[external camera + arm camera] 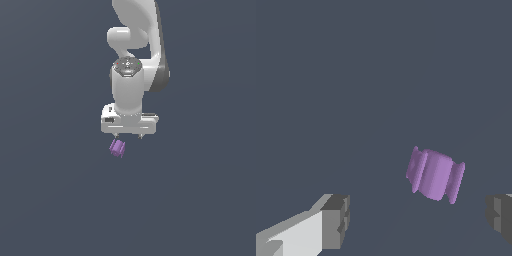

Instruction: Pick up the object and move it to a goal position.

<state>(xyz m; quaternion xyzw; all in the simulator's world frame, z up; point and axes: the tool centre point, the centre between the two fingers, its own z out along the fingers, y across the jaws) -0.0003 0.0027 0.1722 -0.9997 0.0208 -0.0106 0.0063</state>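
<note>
The claw (128, 136) hangs wide open, holding nothing, just above the purple object (117, 148), which sits on the surface nearer one finger; it looks small, light and rigid, best pinched across its ribbed middle (436, 174), between the flared ends.

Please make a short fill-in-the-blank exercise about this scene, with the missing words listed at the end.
1. The small block is ____ in colour.
2. The claw is ____, with its fingers wide apart.
3. In the wrist view, the fingers do not ____ the block.
4. In the exterior view, the block sits just ____ the white arm.

Missing words: purple; open; touch; below
</note>
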